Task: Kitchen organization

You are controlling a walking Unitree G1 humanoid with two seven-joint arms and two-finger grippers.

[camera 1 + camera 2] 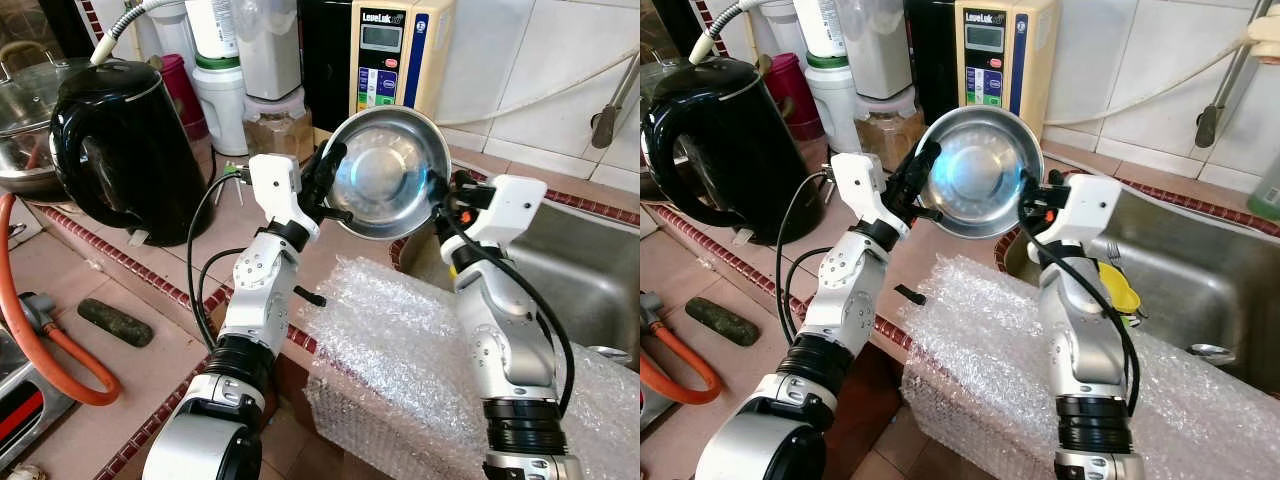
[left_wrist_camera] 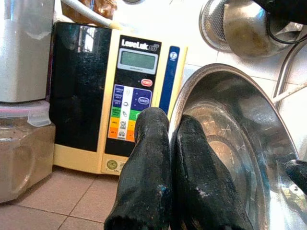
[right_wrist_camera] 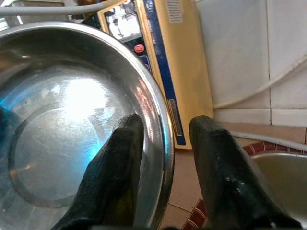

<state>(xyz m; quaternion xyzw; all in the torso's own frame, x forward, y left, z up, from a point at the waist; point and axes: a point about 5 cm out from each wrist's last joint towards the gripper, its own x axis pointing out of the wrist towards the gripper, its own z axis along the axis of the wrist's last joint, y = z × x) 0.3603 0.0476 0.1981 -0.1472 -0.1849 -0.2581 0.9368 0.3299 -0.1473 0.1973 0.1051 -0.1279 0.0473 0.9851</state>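
My left arm holds a round, shiny stainless-steel bowl (image 1: pixel 388 172) up on its edge above the tiled worktop (image 1: pixel 120 285), its hollow facing me and nothing in it. My left tool (image 1: pixel 330 172) pinches the bowl's left rim, its two black fingers (image 2: pixel 144 182) pressed close with the rim between them. My right tool (image 1: pixel 440 195) straddles the right rim, one finger inside the bowl and one outside, spread a little; from the wrist view I cannot tell whether both pads touch the metal.

Just beyond the bowl, against the white tiled wall, stands a cream-and-black water ioniser with a small display and coloured buttons (image 1: pixel 385 55). To its left sit a clear plastic tub of brownish powder (image 1: pixel 275 125), a white bottle with a green band (image 1: pixel 220 75) and a dark pink cup (image 1: pixel 183 92). A glossy black electric kettle (image 1: pixel 125 150) stands on the worktop at far left, lid shut, with a steel pot under a glass lid (image 1: pixel 25 120) behind it.

At right lies a stainless-steel sink (image 1: pixel 1200 280), a yellow item (image 1: pixel 1118 285) and a fork in its basin. A sheet of clear bubble wrap (image 1: pixel 400 360) drapes over the worktop's near edge. An orange hose (image 1: pixel 40 340) curls at near left, beside a dark green oblong object (image 1: pixel 115 322).
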